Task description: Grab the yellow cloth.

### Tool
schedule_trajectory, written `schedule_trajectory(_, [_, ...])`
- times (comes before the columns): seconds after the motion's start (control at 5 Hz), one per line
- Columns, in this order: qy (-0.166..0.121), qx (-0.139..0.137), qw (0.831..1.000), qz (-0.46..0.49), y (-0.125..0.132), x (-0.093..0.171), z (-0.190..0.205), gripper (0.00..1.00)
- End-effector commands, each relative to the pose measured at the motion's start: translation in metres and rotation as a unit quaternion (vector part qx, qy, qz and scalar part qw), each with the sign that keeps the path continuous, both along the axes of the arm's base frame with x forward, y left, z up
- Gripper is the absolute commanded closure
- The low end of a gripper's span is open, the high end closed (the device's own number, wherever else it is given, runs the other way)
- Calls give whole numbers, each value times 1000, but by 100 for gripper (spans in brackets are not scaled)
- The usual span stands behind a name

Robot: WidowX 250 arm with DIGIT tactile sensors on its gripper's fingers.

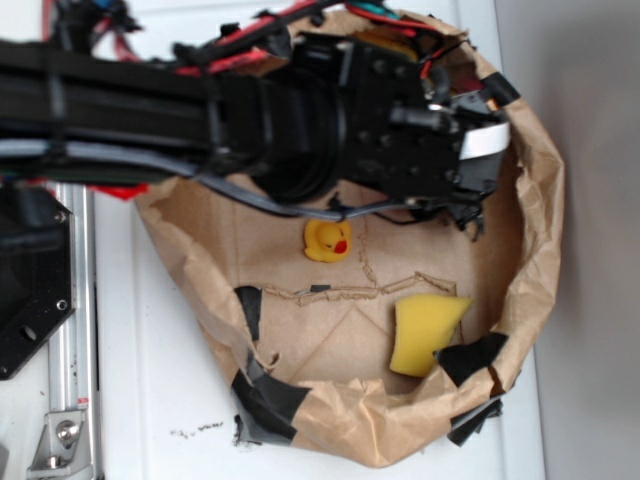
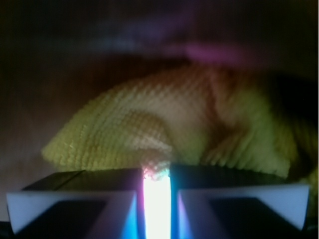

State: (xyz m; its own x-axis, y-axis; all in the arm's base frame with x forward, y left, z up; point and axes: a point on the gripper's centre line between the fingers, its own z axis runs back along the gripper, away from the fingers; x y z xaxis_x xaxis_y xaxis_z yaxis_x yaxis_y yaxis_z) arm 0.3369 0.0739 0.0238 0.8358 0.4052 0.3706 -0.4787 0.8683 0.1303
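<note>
The yellow cloth (image 2: 169, 124) fills the wrist view as a rumpled terry heap just beyond my fingers. My gripper (image 2: 157, 174) is shut down to a narrow slit, and a small bunched fold of the cloth is pinched at its tip. In the exterior view the gripper (image 1: 470, 165) reaches down into the back right part of the brown paper nest (image 1: 535, 240). The black arm hides the cloth there, apart from a yellow-orange sliver at the top edge.
A tiny yellow rubber duck (image 1: 327, 241) sits mid-nest and a yellow foam sponge (image 1: 425, 332) lies at the front right. Black tape patches (image 1: 265, 395) mark the crumpled paper rim. A metal rail (image 1: 70, 350) runs along the white table's left side.
</note>
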Motion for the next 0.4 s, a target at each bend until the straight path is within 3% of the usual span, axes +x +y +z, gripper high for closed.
schedule_trajectory(0.0, [83,-10,990,-116,13,-8,54,100])
schedule_trajectory(0.2, [103,-139,981,-92,-7,-37,79,100])
